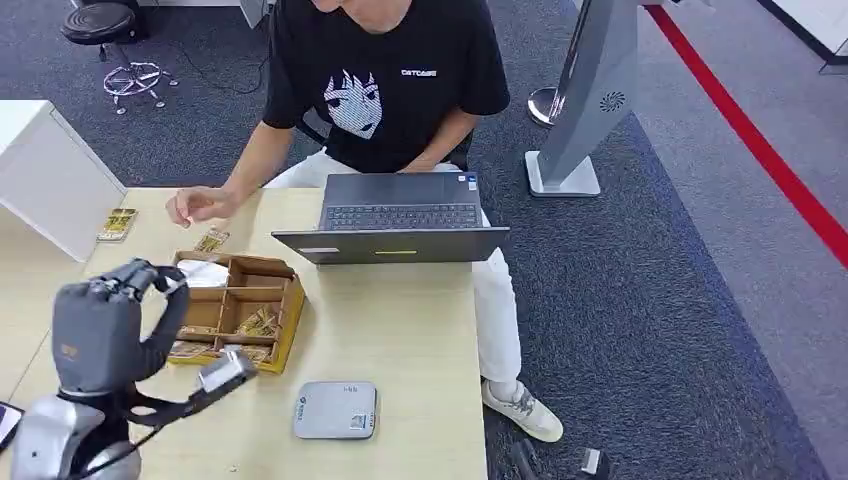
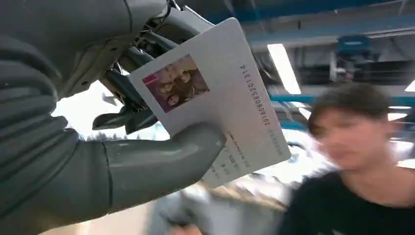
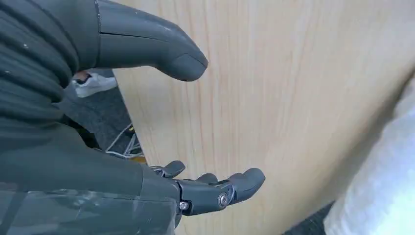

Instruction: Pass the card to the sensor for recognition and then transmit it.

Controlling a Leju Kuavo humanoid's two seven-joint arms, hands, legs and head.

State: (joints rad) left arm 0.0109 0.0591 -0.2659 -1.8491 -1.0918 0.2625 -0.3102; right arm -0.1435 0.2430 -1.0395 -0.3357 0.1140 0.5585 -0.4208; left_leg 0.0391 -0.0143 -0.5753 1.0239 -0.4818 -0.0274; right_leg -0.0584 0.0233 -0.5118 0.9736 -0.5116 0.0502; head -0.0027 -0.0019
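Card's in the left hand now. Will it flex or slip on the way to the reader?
The card looks flat and unbent, so probably stiff. Its face seems glossy and the left hand pinches one part only, so it might slip or twist.

Light wood table (image 1: 420, 330): laptop (image 1: 398, 218) at far edge; cardboard divider box (image 1: 238, 308) near-left of laptop; grey sensor pad (image 1: 335, 409) nearer, below laptop; card packs (image 1: 117, 223) far left.

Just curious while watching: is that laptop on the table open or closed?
Open. In the head view the laptop has its lid raised, with the keyboard showing on the side facing the seated person. Whether its screen is lit cannot be told.
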